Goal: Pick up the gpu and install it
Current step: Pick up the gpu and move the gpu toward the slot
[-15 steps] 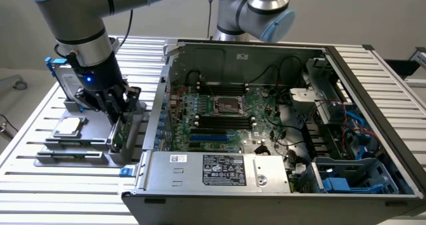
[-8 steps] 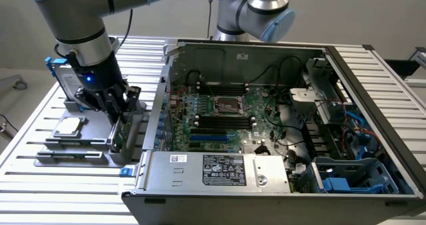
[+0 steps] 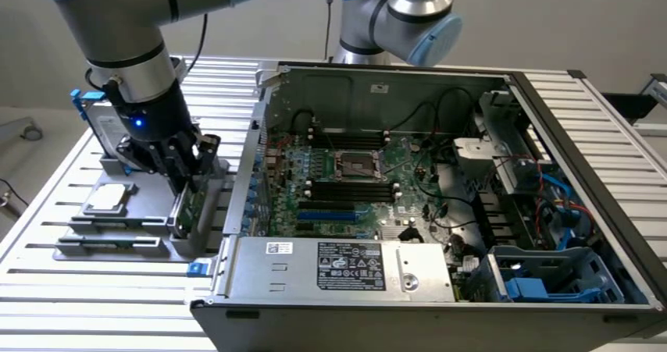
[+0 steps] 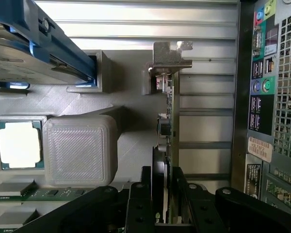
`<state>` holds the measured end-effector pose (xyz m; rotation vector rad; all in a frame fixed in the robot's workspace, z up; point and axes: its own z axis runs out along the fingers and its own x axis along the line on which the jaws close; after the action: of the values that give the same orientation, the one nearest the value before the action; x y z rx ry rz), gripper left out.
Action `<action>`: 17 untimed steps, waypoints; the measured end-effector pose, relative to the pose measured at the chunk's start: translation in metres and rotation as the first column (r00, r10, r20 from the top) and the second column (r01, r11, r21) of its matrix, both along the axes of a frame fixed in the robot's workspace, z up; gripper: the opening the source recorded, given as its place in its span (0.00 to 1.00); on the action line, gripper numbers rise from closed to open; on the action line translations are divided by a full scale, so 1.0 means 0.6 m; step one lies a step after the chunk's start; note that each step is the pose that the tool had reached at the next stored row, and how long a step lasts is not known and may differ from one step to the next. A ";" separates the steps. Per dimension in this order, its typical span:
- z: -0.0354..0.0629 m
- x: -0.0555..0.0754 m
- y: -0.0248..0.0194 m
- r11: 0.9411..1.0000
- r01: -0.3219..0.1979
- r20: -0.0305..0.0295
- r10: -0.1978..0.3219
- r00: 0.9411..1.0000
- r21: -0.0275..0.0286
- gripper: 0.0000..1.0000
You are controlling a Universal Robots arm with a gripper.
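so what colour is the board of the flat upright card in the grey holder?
Green circuit board; best in exterior view.

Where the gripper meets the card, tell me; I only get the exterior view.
Observer: The gripper is closed on the card, pressing on both of its faces.
Operator: Report the card's other end.
Observer: Its metal bracket is at the end away from the gripper.
Operator: Say what runs alongside the card.
Observer: The case's back panel, with its coloured sockets facing the wrist camera.
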<state>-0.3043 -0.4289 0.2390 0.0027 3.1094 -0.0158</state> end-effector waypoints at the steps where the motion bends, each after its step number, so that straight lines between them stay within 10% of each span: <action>1: 0.000 0.000 0.0000 1.000 0.000 0.000 0.000 1.000 0.000 0.31; 17: 0.001 -0.001 0.0000 1.000 0.000 0.000 0.000 1.000 0.000 0.26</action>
<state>-0.3046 -0.4289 0.2397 0.0028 3.1093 -0.0151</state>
